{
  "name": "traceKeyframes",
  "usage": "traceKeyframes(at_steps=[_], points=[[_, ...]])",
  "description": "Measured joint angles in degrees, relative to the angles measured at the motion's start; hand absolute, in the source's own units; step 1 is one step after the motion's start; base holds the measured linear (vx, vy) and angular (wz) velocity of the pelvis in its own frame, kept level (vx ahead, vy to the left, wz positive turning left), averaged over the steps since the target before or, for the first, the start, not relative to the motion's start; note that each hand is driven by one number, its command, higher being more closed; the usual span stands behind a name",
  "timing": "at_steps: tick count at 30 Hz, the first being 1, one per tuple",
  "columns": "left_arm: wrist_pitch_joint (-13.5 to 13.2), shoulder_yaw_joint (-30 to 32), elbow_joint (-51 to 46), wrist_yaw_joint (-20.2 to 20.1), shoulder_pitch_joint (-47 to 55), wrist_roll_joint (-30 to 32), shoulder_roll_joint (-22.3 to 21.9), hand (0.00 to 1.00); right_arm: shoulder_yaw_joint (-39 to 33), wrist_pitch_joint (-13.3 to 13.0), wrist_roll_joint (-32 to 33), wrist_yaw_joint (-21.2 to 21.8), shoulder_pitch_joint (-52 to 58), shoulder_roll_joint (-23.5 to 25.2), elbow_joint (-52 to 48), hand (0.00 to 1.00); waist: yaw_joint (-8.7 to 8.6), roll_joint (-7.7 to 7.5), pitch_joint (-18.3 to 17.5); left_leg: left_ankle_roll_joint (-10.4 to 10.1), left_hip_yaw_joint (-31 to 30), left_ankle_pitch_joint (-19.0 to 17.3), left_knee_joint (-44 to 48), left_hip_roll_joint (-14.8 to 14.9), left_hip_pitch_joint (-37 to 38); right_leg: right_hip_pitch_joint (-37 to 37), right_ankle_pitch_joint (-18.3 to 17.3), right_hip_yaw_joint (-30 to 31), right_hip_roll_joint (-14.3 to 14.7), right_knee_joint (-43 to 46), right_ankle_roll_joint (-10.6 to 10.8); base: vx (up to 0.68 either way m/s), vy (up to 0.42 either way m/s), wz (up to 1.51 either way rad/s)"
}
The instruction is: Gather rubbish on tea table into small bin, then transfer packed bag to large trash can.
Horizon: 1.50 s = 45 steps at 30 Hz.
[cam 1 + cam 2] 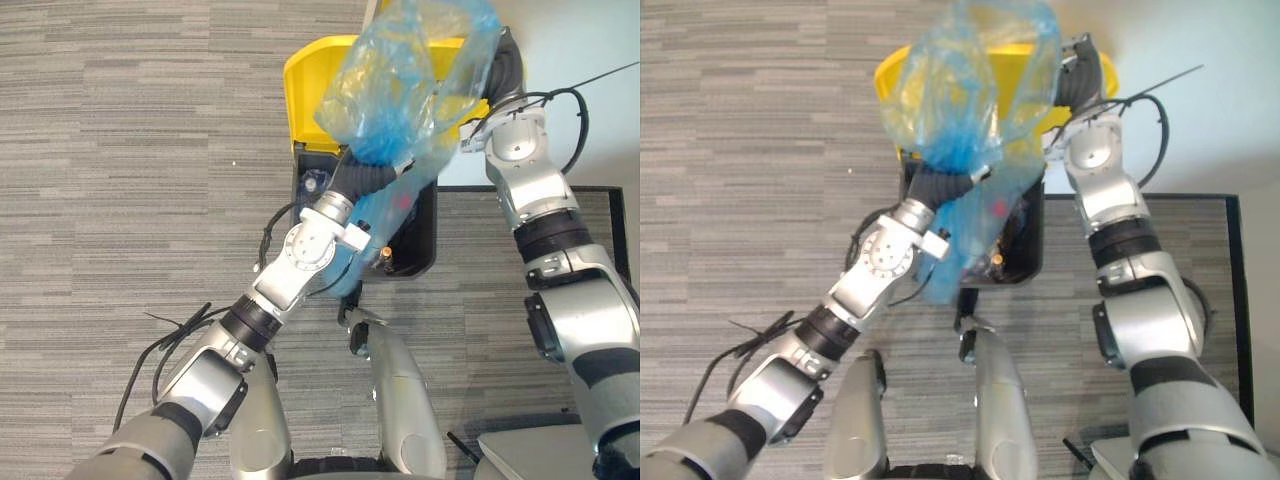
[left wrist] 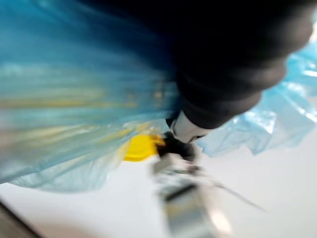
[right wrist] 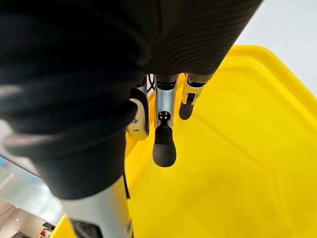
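Blue translucent plastic, the packed bag (image 1: 405, 80), is held directly above the open mouth of the large trash can (image 1: 428, 235). Its lower end hangs toward the opening, so it is judged ready to be lowered or dropped inside. The bag is carried by the left hand (image 1: 365, 180), which is raised over the far part of the can's opening. That hand is buried in folds of plastic, clenched on the bag. The yellow lid (image 3: 237, 148) stands upright at the can's far side. It is judged to be propped open by the right hand (image 3: 165, 114), whose fingers are stretched out straight and released at the lid's inner face, with nothing grasped.
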Motion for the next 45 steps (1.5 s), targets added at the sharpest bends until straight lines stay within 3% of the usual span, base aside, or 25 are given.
traceKeyframes(at_steps=[15, 23, 24, 35, 45], points=[[4.3, -0.4, 15.5, -2.3, -3.0, 9.0, -2.3, 1.0, 1.8, -1.3, 0.0, -0.7, 0.8, 4.8, -8.8, 0.0, -0.53, -0.33, -0.1, -0.9, 2.0, 0.3, 0.4, 3.0, -2.6, -3.0, 0.3, -0.6, 1.3, 0.0, -0.1, -0.01, -0.024, -0.04], [6.7, 6.8, 19.7, 0.2, -3.0, 17.1, -3.5, 1.0, 2.5, -2.1, 0.0, -0.7, 1.9, 6.6, -13.4, 0.0, -0.54, -1.47, -0.3, -1.1, 2.3, 0.3, 2.1, 4.7, -5.7, -5.0, 0.4, -1.6, 1.6, 0.3, -0.3, -0.02, -0.034, 0.02], [7.4, 7.4, 20.0, 0.3, -2.9, 19.0, -3.7, 0.0, 2.5, -2.2, 0.0, -0.8, 2.5, 6.6, -14.4, 0.0, -0.54, -1.47, -0.3, -1.1, 2.3, 0.3, 2.2, 4.9, -6.1, -5.1, 0.4, -1.9, 1.4, 0.3, -0.3, -0.02, -0.023, 0.08], [12.4, 13.6, 22.5, 2.4, -2.9, 34.4, -6.4, 0.0, 2.9, -0.9, 0.0, 0.1, 4.8, 9.2, -18.2, 0.0, -0.29, -3.46, -0.3, -1.8, 4.2, 0.4, 4.4, 6.3, -9.5, -8.8, 0.2, -2.1, 0.3, 2.7, -0.4, 0.0, -0.01, 0.02], [13.8, 14.3, 22.6, 2.5, -1.9, 39.2, -6.8, 0.0, 3.6, -0.8, -2.3, 0.3, 5.4, 11.1, -20.1, 0.0, -0.42, -3.46, -0.3, -1.4, 4.9, 0.0, 4.5, 5.9, -8.9, -8.8, -0.5, -1.4, -0.3, 4.0, 0.3, -0.01, -0.004, 0.0]])
